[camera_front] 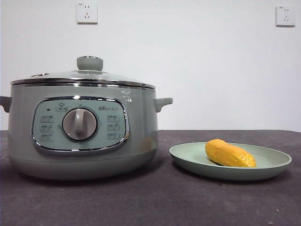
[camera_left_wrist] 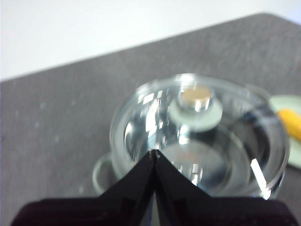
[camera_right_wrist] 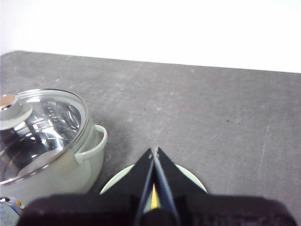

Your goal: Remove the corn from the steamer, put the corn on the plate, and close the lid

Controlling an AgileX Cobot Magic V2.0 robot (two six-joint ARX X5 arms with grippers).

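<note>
Both black two-jaw grippers hang clear with jaws pressed together and empty: left gripper (camera_left_wrist: pixel 154 151) above the chrome-rimmed glass lid (camera_front: pixel 82 76), right gripper (camera_right_wrist: pixel 154 150) above the shallow pale green plate (camera_front: pixel 230 162). That lid sits on the sage-green steamer (camera_front: pixel 80 129); the stubby yellow corn (camera_front: pixel 229 154) lies on the plate. Little looks risky: a descending arm could knock the lid's knob. Dark table (camera_front: pixel 155 197) lies open in front.

Dark grey table (camera_front: pixel 155 202); white wall, two sockets (camera_front: pixel 87 12).

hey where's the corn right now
The corn lies on the plate, toward the right of the front view, beside the steamer, whose lid is on. No gripper touches it.
</note>
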